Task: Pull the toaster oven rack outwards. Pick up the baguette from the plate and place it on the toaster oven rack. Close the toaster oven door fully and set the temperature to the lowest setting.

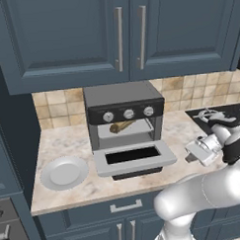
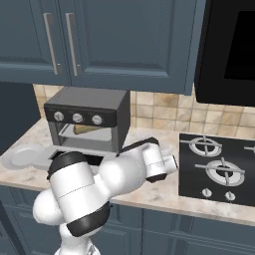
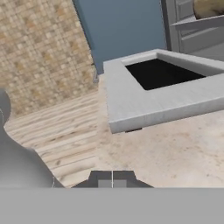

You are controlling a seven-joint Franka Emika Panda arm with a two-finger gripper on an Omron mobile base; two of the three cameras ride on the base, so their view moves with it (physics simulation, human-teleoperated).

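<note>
Gripper (image 1: 191, 153) clenched shut on nothing, fingertips pressed together at the bottom of the hand view, hovering low over the counter (image 1: 144, 182) just to the right of the open toaster oven door (image 1: 134, 158). Wrist pointing left toward the door's right edge, apart from it.

Toaster oven (image 1: 124, 114) against the tiled backsplash (image 1: 57, 107), under the blue wall cabinets (image 1: 88, 34), three round silver knobs (image 1: 128, 113) on its black strip. Door folded down flat onto the counter, light grey frame around a dark window; seen close in the hand view as a pale frame (image 3: 166, 98) with a black opening.

Baguette (image 1: 122, 126) lying on the rack (image 1: 126, 133) inside the cavity, tilted slightly, one end toward the left wall; visible too in the right base view (image 2: 85, 129) and as a tan lump at the top corner of the hand view (image 3: 209, 8). How far the rack sits out of the cavity cannot be told.

Plate (image 1: 64, 173) bare, on the counter left of the door, near but not touching it.

Gas hob (image 2: 219, 169) further right on the counter, well apart from the oven.
</note>
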